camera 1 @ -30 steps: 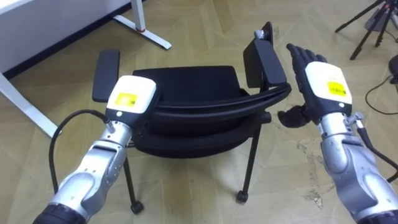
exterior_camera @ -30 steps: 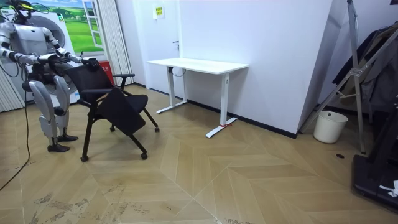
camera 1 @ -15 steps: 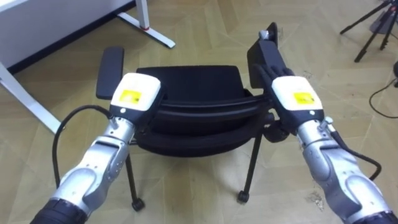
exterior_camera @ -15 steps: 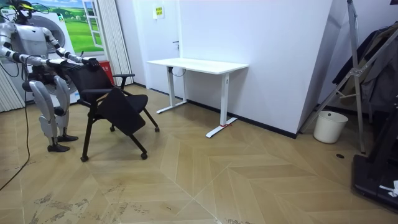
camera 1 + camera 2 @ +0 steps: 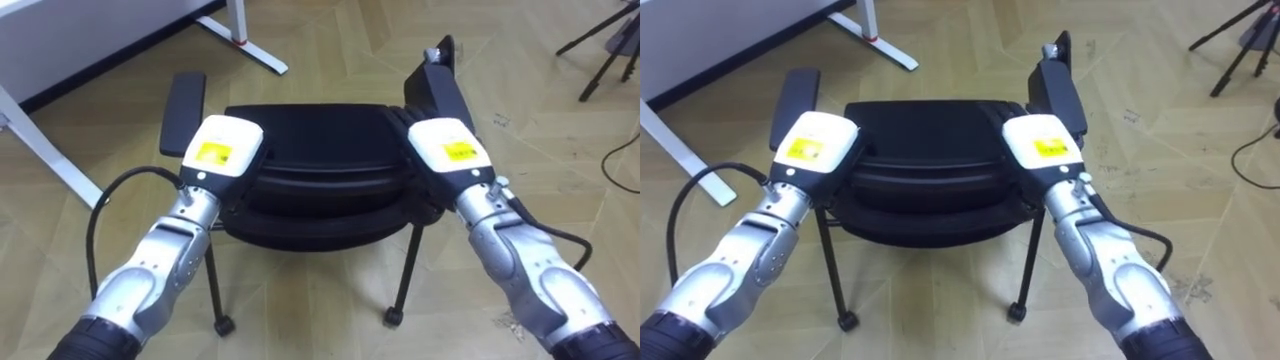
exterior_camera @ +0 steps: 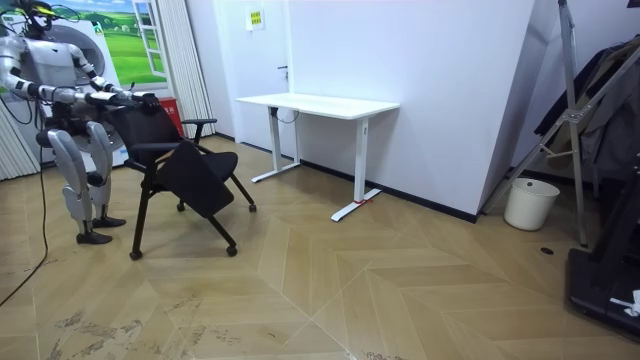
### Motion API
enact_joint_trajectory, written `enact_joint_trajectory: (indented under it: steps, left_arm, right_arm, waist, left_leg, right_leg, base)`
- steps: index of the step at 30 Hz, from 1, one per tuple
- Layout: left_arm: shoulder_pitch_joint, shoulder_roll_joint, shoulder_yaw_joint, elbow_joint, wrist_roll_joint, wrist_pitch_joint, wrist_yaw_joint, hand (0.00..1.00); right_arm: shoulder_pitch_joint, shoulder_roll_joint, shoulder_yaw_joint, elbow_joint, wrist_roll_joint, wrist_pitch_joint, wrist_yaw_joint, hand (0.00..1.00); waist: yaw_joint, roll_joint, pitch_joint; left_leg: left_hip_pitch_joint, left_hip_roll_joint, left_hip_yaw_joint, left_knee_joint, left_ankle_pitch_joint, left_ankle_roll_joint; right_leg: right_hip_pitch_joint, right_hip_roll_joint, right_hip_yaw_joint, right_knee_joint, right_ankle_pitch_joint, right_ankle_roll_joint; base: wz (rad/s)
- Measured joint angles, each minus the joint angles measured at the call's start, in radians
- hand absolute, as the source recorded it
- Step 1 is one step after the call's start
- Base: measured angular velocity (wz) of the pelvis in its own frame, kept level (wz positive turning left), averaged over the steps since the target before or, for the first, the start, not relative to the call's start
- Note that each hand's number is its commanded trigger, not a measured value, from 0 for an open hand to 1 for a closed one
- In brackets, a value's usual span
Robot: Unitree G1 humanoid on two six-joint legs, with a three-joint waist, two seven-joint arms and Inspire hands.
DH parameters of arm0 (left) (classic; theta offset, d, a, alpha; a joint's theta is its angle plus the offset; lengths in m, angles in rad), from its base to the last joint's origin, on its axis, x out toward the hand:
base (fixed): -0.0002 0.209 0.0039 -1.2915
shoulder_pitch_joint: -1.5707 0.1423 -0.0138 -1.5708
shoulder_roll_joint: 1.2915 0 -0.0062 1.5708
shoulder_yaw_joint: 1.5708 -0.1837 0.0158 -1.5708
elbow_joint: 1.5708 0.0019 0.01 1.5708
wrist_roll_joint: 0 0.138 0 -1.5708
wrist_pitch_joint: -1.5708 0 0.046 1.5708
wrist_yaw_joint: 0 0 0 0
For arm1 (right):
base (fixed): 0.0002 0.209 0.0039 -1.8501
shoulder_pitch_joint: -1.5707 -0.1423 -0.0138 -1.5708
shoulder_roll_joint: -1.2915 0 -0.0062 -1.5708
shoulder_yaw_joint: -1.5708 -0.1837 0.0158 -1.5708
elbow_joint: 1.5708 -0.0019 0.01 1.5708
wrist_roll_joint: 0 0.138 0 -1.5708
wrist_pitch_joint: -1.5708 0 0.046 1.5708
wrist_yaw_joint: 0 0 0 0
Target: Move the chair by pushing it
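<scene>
One black chair (image 5: 310, 130) stands on the wood floor right in front of the robot, its backrest top under both hands. The left hand (image 5: 222, 150) and right hand (image 5: 447, 150) rest on that edge; whether either hand grips cannot be told. Two armrests (image 5: 184, 112) flank the hands. One white desk (image 6: 318, 103) stands beyond the left hand.

Black chair (image 5: 310, 150), white desk (image 6: 318, 104), herringbone wood floor (image 6: 400, 290).
</scene>
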Motion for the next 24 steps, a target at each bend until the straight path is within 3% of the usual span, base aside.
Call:
enact_joint_trajectory:
  steps: [9,10,11,12,19,24]
  left_arm:
    - [-0.026,0.002,-0.036,0.001,0.002,-0.012,0.006,1.00]
    - [-0.029,0.002,-0.039,0.001,0.002,-0.012,0.006,1.00]
    - [-0.033,0.002,-0.045,0.001,0.002,-0.013,0.007,1.00]
    - [-0.036,0.002,-0.051,0.001,0.001,-0.012,0.007,1.00]
    - [-0.038,0.003,-0.058,0.001,0.002,-0.021,0.013,1.00]
    - [-0.044,0.003,-0.058,0.008,0.000,-0.023,0.007,1.00]
  right_arm:
    - [-0.001,0.000,0.072,0.001,-0.022,-0.002,0.022,0.00]
    - [-0.001,0.000,0.075,0.003,-0.024,-0.002,0.023,0.65]
    - [-0.001,0.000,0.077,0.005,-0.024,-0.002,0.025,0.95]
    - [-0.001,0.000,0.081,0.006,-0.024,-0.002,0.026,1.00]
    - [-0.006,0.000,0.082,0.017,-0.018,-0.004,0.032,1.00]
    - [-0.045,0.005,0.082,0.078,-0.011,-0.026,0.031,1.00]
  waist:
    - [0.022,-0.010,0.0016]
    - [0.022,-0.011,0.0013]
    - [0.023,-0.012,0.0011]
    - [0.023,-0.012,0.0011]
    - [0.026,-0.012,0.0010]
    - [0.023,-0.012,0.0010]
  left_leg:
    - [-0.006,-0.001,-0.017,-0.001,0.000,0.000]
    - [-0.007,-0.001,-0.020,-0.001,0.000,0.000]
    - [-0.010,-0.002,-0.026,-0.001,0.000,0.000]
    - [-0.010,-0.002,-0.030,-0.001,0.001,-0.001]
    - [-0.011,-0.001,-0.040,0.000,0.001,-0.002]
    - [-0.011,-0.001,-0.043,0.001,0.001,-0.002]
  right_leg:
    - [0.003,-0.002,-0.015,-0.007,0.000,0.000]
    - [0.005,-0.002,-0.018,-0.011,0.000,0.000]
    - [0.007,-0.002,-0.023,-0.017,0.001,-0.001]
    - [0.008,-0.002,-0.025,-0.017,0.001,-0.001]
    - [0.013,-0.002,-0.034,-0.018,0.001,-0.001]
    - [0.015,-0.002,-0.037,-0.020,0.001,-0.001]
  base:
    - [0.04]
    - [0.17]
    - [0.13]
    - [0.10]
    - [0.05]
    - [0.01]
